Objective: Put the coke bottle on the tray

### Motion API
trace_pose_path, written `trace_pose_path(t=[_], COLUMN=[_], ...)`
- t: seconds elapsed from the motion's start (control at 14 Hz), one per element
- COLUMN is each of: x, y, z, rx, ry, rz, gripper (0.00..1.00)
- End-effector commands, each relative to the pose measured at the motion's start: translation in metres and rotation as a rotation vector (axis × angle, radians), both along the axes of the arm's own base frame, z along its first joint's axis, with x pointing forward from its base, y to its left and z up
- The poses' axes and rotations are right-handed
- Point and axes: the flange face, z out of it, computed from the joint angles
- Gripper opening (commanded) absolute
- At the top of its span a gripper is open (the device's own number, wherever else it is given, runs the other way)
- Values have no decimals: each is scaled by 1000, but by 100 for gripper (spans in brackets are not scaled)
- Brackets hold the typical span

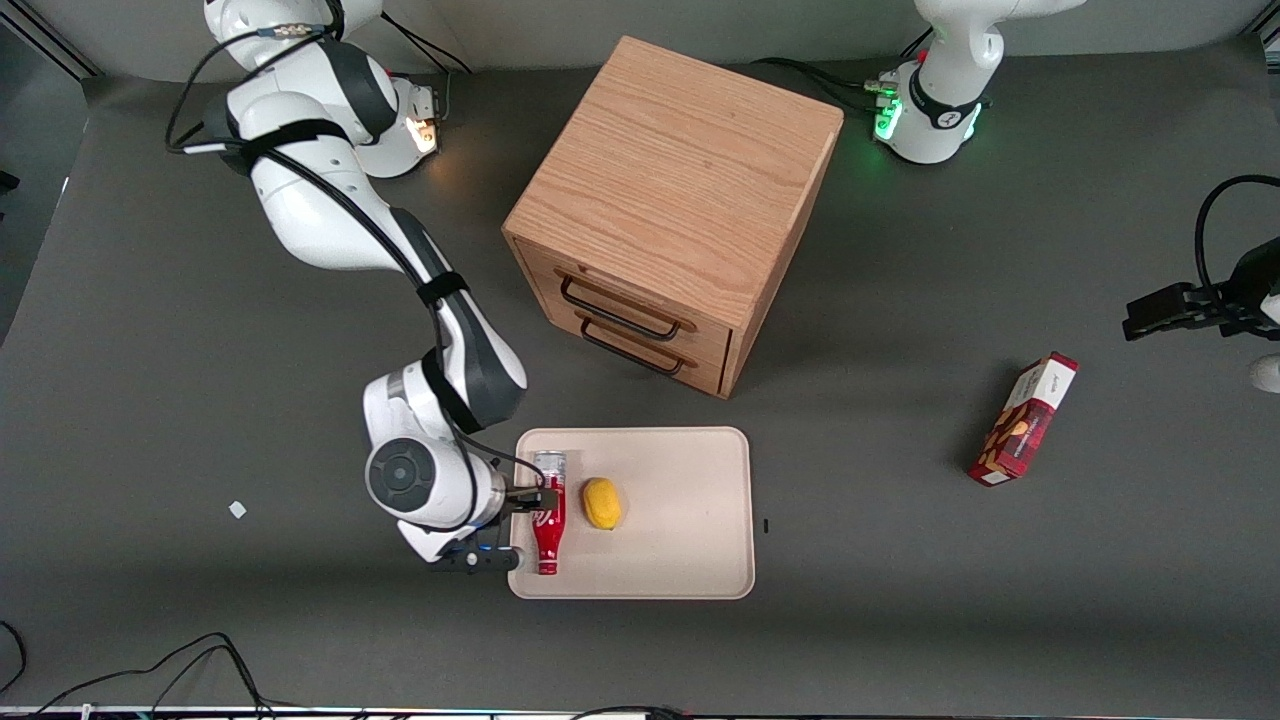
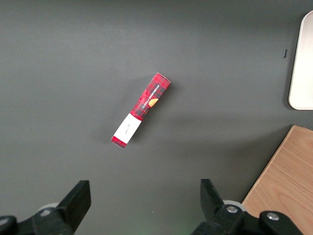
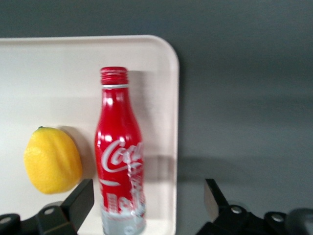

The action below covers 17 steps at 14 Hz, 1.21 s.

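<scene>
Front view: coke bottle point(image 1: 548, 525) lies lengthwise on tray point(image 1: 690, 570), cap toward camera, gripper point(image 1: 520, 525) fingers spread wide.

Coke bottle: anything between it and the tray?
No. The coke bottle already lies on the tray, beside a lemon. The end effector is open above the bottle's base.

A robot lab: two white arm bases point(image 1: 935, 110) bolted to a grey-matted table point(image 1: 200, 350), loose cables point(image 1: 150, 670) trailing
</scene>
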Motion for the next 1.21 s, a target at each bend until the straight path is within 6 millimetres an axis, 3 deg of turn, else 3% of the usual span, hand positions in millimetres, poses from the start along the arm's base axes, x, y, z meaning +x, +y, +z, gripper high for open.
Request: trace_pose_path(t=[0.0,0.14,0.5,0.64,0.79,1.14], x=[-28,-50,-79,-99,-124,-212], y=[-36,-58,-119,-130,-156,-201], z=[43,73,164,194,216,284], rx=[-5,-17,-43,-47,-44,-29], ry=[46,82,178,190,184,110], rz=[-20,-32,-84,-87,-84,-45], gripper=[100,100,100,100,100,100])
